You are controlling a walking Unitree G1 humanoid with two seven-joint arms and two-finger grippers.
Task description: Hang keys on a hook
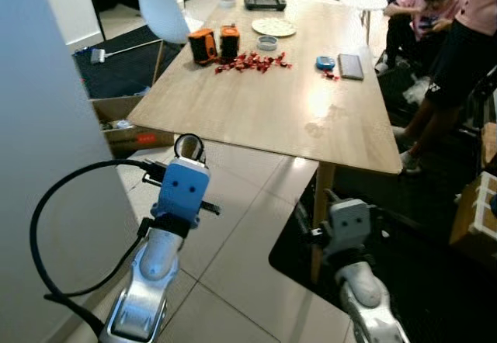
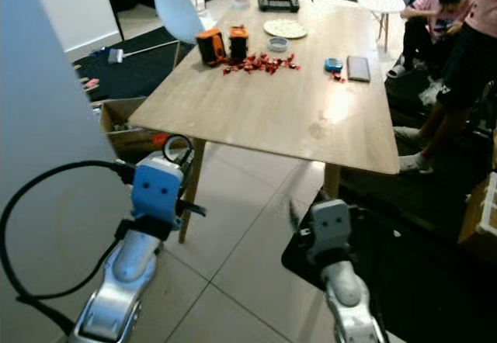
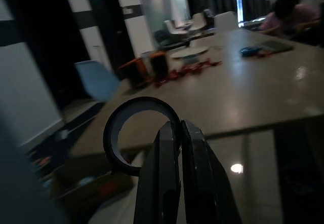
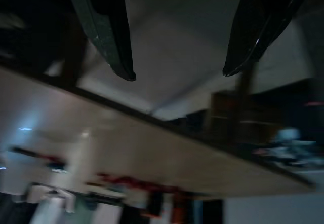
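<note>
Black ring (image 1: pixel 189 146) stands pinched in the left tool (image 3: pixel 178 133), fingers pressed together on its lower rim; the ring rises upright above the blue wrist block, its open face turned toward the wooden surface (image 1: pixel 295 110) ahead. In the left wrist view the ring sits just beyond the fingertips, tilted a little to one side, w/ the surface's edge behind it. No keys can be made out on the ring itself. The right tool (image 4: pixel 177 74) hangs low beside the surface's front leg (image 1: pixel 320 219), over dark flooring, fingers spread apart & holding nothing. A grey wall panel (image 1: pixel 46 164) fills the robot's left side, close to the left arm and its looping black cable (image 1: pixel 46 226). On the surface's far half: two orange-black boxes (image 1: pixel 213 44), a scatter of red wrappers (image 1: pixel 252 64), a plate (image 1: pixel 273 26), a small blue item (image 1: pixel 325 64) & a dark tablet (image 1: pixel 351 66). One person sits and one stands at right, near the surface's far corner. A white chair (image 1: pixel 161 5) stands at far left.
</note>
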